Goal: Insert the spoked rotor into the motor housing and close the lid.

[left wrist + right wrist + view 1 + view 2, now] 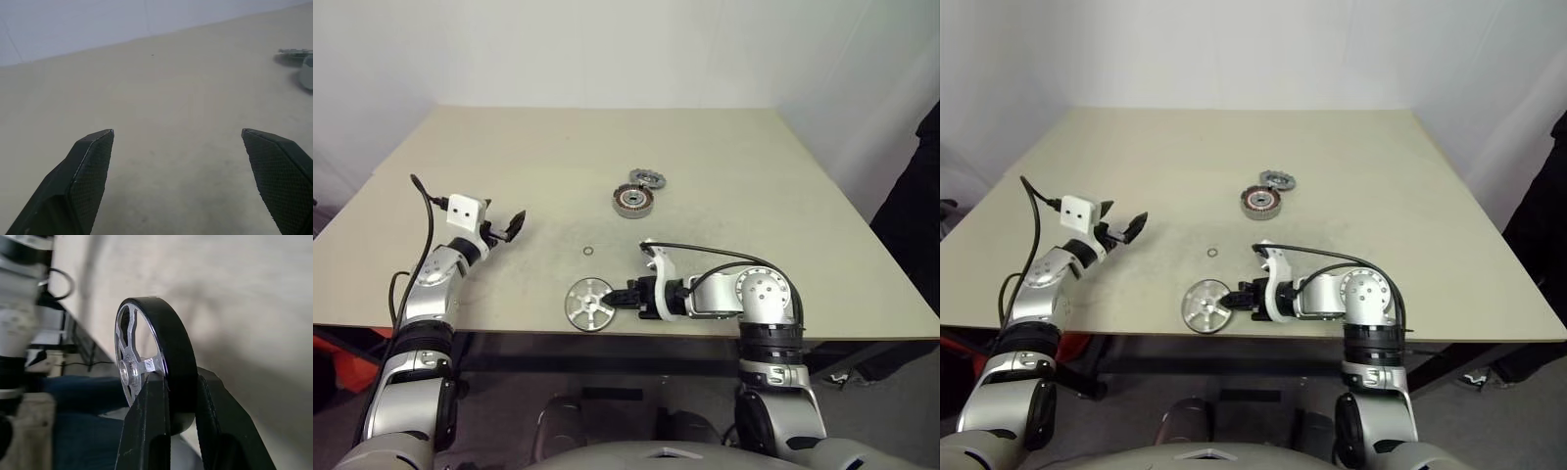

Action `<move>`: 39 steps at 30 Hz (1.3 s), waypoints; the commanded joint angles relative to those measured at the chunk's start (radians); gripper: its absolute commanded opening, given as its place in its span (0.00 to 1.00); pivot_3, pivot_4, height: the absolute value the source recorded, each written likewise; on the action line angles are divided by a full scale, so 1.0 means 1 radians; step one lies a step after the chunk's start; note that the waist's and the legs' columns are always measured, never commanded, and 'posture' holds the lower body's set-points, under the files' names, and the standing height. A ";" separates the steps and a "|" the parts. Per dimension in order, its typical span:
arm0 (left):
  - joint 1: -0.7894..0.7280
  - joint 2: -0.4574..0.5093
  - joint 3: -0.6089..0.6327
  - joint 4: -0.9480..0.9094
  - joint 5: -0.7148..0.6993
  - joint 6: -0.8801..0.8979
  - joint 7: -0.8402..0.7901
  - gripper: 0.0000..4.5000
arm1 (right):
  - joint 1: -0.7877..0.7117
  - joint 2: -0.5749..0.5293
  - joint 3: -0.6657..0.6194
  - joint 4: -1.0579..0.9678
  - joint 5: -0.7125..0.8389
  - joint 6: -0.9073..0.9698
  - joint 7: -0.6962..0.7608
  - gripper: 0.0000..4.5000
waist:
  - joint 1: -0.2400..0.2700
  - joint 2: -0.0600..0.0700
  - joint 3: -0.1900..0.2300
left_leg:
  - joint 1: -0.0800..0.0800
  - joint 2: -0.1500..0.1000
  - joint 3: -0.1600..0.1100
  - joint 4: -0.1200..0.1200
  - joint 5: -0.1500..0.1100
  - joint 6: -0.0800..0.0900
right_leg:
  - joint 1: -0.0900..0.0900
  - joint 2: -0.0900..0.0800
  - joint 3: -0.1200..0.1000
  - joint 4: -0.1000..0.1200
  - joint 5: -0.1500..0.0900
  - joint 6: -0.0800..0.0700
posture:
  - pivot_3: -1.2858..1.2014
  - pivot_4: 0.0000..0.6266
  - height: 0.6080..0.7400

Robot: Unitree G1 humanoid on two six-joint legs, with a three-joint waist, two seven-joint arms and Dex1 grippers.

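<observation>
— Rotor first, from the head views: where?
— Spoked rotor at the near edge of the table, a little left of centre, spokes facing up toward the camera. Pinched at its right rim by the right gripper, which points to the left.
— And the other parts?
— Motor housing farther back, right of centre, copper windings visible. Lid just behind it, close beside; touching or not, cannot tell. Small ring lying alone between housing and rotor.
— Left arm?
— Left gripper above the left part of the table, fingers spread wide, holding nothing, well apart from all parts.
— Left wrist view?
— Two black fingers far apart over bare table; housing edge and lid seen far off at the side.
— Right wrist view?
— Dark rim of the rotor clamped between the two fingers, one on each face; pale spokes and small hub visible, wheel standing on edge in this view.
</observation>
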 commanded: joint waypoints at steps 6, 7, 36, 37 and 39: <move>0.014 -0.003 -0.013 -0.087 -0.006 0.020 -0.018 0.98 | -0.029 0.044 -0.030 -0.032 -0.045 0.005 0.031 0.07 | -0.005 -0.001 -0.001 | 0.000 0.000 0.000 0.000 0.000 0.000 | 0.000 0.000 0.000 0.000 0.000 0.000 | 0.52 0.00 1.00; 0.015 -0.006 -0.017 -0.087 -0.004 0.021 -0.020 0.98 | -0.039 0.047 -0.043 -0.024 -0.057 0.003 0.035 0.07 | -0.005 -0.001 -0.001 | 0.000 0.000 0.000 0.000 0.000 0.000 | 0.000 0.000 0.000 0.000 0.000 0.000 | 0.52 0.00 1.00; -0.004 -0.053 -0.076 -0.092 0.007 0.032 -0.056 0.98 | -0.092 -0.087 0.028 -0.140 -0.334 -0.116 0.203 0.74 | 0.000 -0.001 -0.001 | 0.000 0.000 0.000 0.000 0.000 0.001 | 0.001 0.000 0.000 0.000 0.000 0.000 | 0.52 0.00 1.00; -0.002 -0.058 -0.080 -0.099 0.004 0.034 -0.061 0.98 | -0.110 -0.072 -0.001 -0.106 -0.346 -0.154 0.198 0.74 | 0.000 -0.001 -0.001 | 0.000 0.000 0.000 0.000 0.000 0.001 | 0.001 0.000 0.000 0.000 0.000 0.000 | 0.52 0.00 1.00; 0.002 -0.068 -0.087 -0.113 0.002 0.039 -0.068 0.98 | -0.161 -0.053 -0.055 -0.015 -0.365 -0.233 0.197 0.74 | -0.002 -0.001 -0.001 | 0.000 0.000 0.000 0.001 0.000 0.001 | 0.000 0.000 0.000 0.001 0.000 0.000 | 0.52 0.00 1.00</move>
